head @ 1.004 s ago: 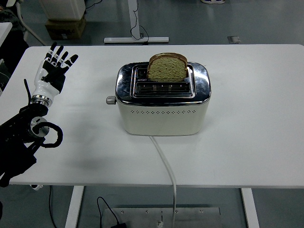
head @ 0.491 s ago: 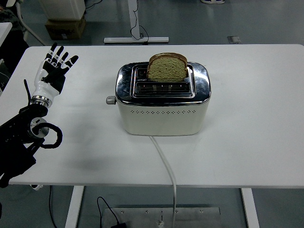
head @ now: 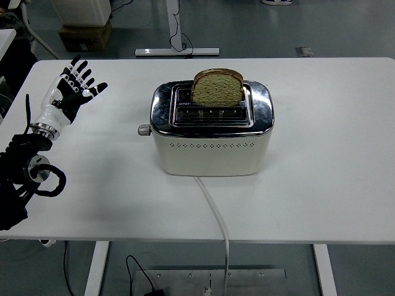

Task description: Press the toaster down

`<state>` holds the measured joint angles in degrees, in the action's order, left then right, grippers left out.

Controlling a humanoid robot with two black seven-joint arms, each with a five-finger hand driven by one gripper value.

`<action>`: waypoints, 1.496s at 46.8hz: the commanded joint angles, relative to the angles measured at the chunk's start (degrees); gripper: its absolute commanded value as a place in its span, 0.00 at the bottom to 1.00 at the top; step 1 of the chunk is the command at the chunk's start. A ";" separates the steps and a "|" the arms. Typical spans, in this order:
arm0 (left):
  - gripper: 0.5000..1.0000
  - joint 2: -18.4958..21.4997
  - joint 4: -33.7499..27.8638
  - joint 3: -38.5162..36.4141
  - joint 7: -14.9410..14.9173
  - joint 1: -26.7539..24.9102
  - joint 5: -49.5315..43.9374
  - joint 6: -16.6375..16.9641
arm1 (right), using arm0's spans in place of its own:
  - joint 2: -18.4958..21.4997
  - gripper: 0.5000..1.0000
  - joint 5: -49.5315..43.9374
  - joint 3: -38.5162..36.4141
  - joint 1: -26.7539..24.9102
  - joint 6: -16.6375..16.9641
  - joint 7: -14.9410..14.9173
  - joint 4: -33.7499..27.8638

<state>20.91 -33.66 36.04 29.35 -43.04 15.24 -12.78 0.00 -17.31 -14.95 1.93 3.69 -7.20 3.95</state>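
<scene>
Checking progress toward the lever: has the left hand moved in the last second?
Yes. The left hand shifted slightly and rotated toward the toaster, fingers spread.

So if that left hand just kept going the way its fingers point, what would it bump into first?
Probably nothing on the table. The left hand is open, its fingers aimed up and right toward the table's far edge, passing behind the toaster. Height is hard to judge.

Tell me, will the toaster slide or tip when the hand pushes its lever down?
The toaster looks broad, low and flat-based, so tipping seems unlikely. Its lever sticks out at the left end, so an off-centre press might rock or slide it slightly on the smooth table. The bread slice stands loose and may wobble.
</scene>
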 commanded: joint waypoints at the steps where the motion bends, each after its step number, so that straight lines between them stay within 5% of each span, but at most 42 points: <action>1: 1.00 2.03 -1.93 -0.09 0.09 0.41 3.03 0.03 | 0.00 1.00 0.00 0.01 0.00 0.00 0.00 0.00; 28: 1.00 17.59 -18.19 -0.53 0.09 8.41 24.04 0.21 | 0.00 1.00 0.00 -0.08 0.00 0.00 0.00 0.00; 45: 1.00 22.33 -24.51 -0.97 0.35 8.76 36.52 0.74 | 0.00 1.00 0.00 0.01 0.00 0.00 0.00 0.00; 55: 1.00 26.46 -31.11 -2.02 0.53 8.76 41.62 4.69 | 0.00 1.00 0.00 0.01 0.00 0.00 0.00 0.00; 70: 1.00 25.94 -34.62 -2.29 0.62 11.04 50.67 5.66 | 0.00 1.00 0.00 0.01 0.00 0.00 0.00 0.00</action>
<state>46.86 -67.07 33.74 29.98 -32.73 64.03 -7.61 0.00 -17.31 -14.96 1.94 3.69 -7.21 3.93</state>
